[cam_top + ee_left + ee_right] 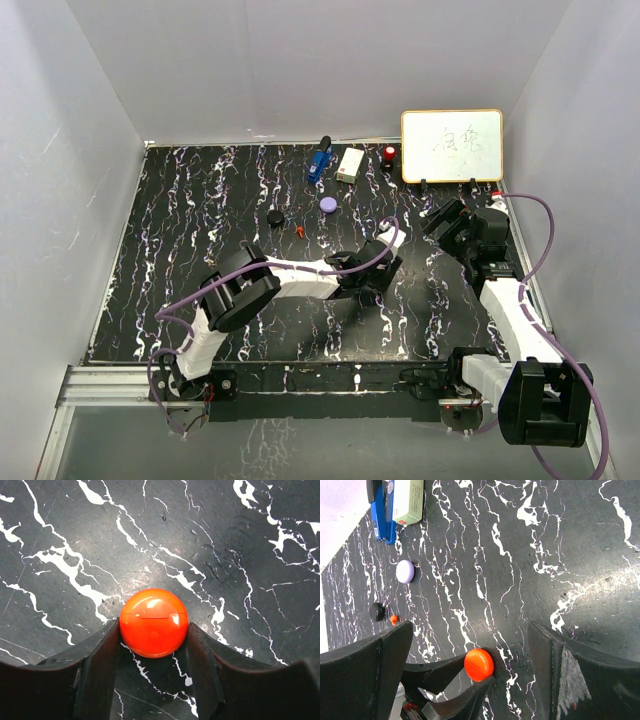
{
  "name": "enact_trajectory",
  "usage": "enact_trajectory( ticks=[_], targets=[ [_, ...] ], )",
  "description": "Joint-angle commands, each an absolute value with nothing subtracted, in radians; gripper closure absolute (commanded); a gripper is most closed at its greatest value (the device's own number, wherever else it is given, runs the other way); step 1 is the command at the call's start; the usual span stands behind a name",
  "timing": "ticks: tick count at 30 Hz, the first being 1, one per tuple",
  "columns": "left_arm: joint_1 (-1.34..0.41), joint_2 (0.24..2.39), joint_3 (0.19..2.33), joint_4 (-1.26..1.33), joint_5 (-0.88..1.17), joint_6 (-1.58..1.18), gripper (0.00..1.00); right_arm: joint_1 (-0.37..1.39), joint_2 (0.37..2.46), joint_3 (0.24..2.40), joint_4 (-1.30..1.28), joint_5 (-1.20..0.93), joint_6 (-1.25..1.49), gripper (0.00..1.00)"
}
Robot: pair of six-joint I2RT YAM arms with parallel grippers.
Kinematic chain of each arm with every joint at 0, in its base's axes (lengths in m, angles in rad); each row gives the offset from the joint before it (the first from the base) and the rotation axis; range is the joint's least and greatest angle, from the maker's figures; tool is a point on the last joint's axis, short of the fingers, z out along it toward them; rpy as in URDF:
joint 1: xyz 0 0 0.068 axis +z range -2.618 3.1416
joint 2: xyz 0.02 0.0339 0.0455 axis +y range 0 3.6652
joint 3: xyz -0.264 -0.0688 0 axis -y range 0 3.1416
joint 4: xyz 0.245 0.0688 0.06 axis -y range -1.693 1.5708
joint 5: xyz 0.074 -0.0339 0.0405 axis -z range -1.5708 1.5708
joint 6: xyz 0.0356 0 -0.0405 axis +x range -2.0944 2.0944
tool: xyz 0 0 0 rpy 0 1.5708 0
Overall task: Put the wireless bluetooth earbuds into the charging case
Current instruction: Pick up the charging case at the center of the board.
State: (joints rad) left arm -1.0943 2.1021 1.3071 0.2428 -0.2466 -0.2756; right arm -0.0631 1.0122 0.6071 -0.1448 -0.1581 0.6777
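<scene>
Left arm [300, 275] and right arm [517, 308] each wore white shells between bulky black joint housings. A lilac cable [552, 232] looped loosely along each arm, and the fingers [100, 680] were matte black wedges.

The left half of the surface [180, 230] is open marble, wide enough for a hand. The left arm [300, 278] lies across the middle and blocks the way from near to far there. Its left hand [377, 271] presses both sides of the red charging case [154, 622], leaving no gap. Beyond it, the black puck [275, 217], red earbud [300, 231] and purple case [328, 204] stand apart, with gaps between them. The blue gadget [319, 160], box [350, 165] and whiteboard [452, 146] crowd the far edge. The right hand [443, 218], jaws wide, occupies the right side.
</scene>
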Motion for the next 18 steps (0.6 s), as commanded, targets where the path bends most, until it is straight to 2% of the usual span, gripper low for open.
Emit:
enact_trajectory(
  ticks=[1, 7, 9, 13, 18],
  targets=[
    [-1.112, 2.121, 1.278, 0.202, -0.135, -0.3, 0.64, -0.072, 1.0, 0.604, -0.077, -0.166, 0.657, 0.05],
    [-1.083, 1.97, 1.219, 0.174, -0.125, -0.326, 0.82, -0.073, 1.009, 0.597, -0.054, -0.211, 0.625, 0.08],
    [-1.012, 1.848, 1.155, 0.203, -0.002, -0.371, 0.87, -0.072, 1.021, 0.604, -0.05, -0.246, 0.588, 0.09],
    [-0.796, 1.645, 1.015, 0.308, 0.384, -0.506, 0.98, -0.073, 1.05, 0.617, -0.03, -0.35, 0.525, 0.12],
    [-0.654, 1.577, 1.031, 0.204, 0.615, -0.536, 1.0, -0.073, 1.082, 0.625, 0.018, -0.513, 0.47, 0.18]
  ],
)
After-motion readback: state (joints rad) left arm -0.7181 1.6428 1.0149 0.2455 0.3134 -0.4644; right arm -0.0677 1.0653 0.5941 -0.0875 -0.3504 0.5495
